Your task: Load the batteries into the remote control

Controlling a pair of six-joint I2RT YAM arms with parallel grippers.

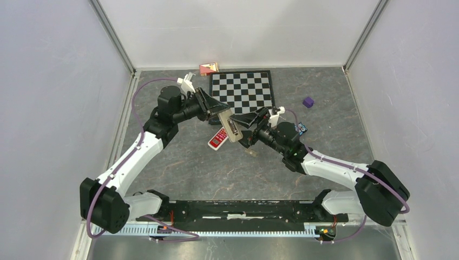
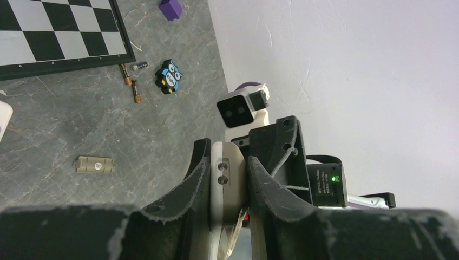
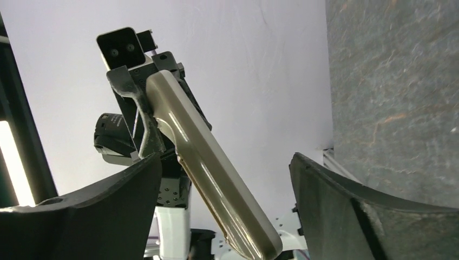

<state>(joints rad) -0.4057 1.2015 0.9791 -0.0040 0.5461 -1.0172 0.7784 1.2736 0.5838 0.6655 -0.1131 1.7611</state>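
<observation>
We are looking across a grey stone tabletop (image 1: 195, 179), with a checkerboard (image 1: 242, 90) lying at its far side, beyond both sets of fingers. The left fingers (image 2: 201, 169) are clamping the beige remote control (image 1: 233, 130) by one end and holding it in the air, clear of the tabletop. The right fingers (image 3: 127, 187) are standing wide apart, and the remote's free end is reaching down between them, closer to one finger than the other; we cannot tell whether it is touching that one. A red keypad device (image 1: 217, 139) is lying flat just beneath where the two sets of fingers are meeting. A small owl figure (image 2: 169, 77) and a purple cube (image 2: 172, 8) are sitting well away from the left fingers, out behind the right fingers. A small beige plate (image 2: 94, 164) is resting on the tabletop near the right fingers. The batteries (image 2: 135, 91) are lying loose between the owl and the checkerboard's edge, well apart from both sets of fingers.
</observation>
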